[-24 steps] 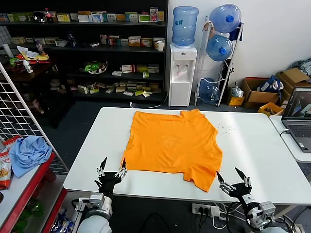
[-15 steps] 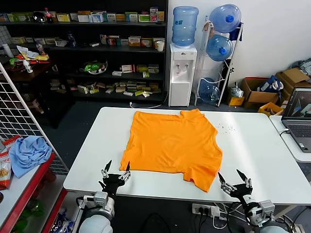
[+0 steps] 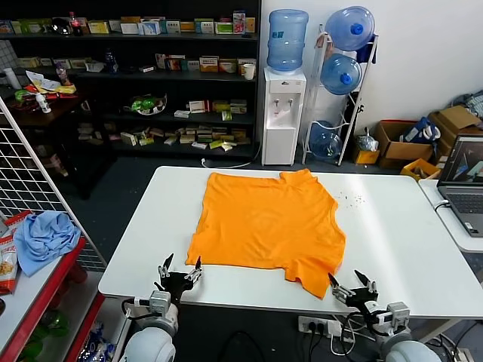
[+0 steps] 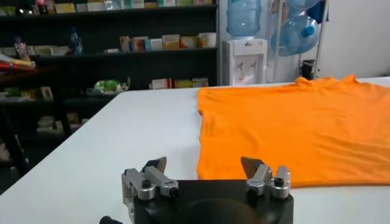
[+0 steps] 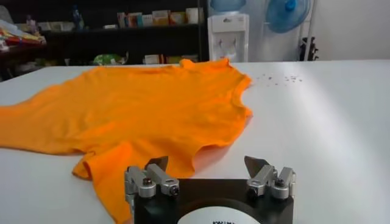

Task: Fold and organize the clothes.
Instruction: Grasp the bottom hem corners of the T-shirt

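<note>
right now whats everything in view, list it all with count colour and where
T-shirt: one, bright orange, spread flat on the table, one sleeve toward the near edge
table: one, white, in front of the robot
cloth: one, light blue, bunched on a red stand at the left
laptop: one, grey, open on a side surface at the right
water dispenser: one, white, blue bottle on top, behind the table
water bottles: three, blue, on a rack beside the dispenser
shelves: dark, stocked with small boxes, along the back
cardboard boxes: brown, on the floor at the right
left gripper: open, near table edge by the shirt's corner
right gripper: open, near table edge by the sleeve
</note>
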Controlling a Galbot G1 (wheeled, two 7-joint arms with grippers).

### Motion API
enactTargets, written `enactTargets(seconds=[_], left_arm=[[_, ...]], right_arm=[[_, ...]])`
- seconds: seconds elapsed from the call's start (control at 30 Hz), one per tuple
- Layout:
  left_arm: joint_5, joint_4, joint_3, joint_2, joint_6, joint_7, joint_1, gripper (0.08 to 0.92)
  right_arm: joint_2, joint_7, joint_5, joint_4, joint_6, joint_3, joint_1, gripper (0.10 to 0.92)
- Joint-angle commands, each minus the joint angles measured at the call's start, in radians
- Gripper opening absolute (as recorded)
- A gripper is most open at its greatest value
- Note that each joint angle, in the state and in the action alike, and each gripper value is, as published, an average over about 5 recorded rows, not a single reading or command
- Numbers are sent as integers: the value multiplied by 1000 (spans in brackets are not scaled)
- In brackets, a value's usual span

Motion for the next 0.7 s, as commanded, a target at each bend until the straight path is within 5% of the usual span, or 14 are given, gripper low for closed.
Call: enactTargets(seconds=[0.03,0.23,0.4,0.7], left_arm=[[-65,20,5,2,36,-8,-17,823],[-77,49,15,-7,53,4,-29,823],[-75,62,19,-11,49,21,-31,815],[-77,63,20,-13,44,41,-32,585]], right_arm=[[13,-1,33,-32,-42,-57,69,823],[36,1,40,-28,-57,-68,73,820],[45,4,34,-14,-62,-73,71,732],[38,19,31,38,-69,-67,42,472]])
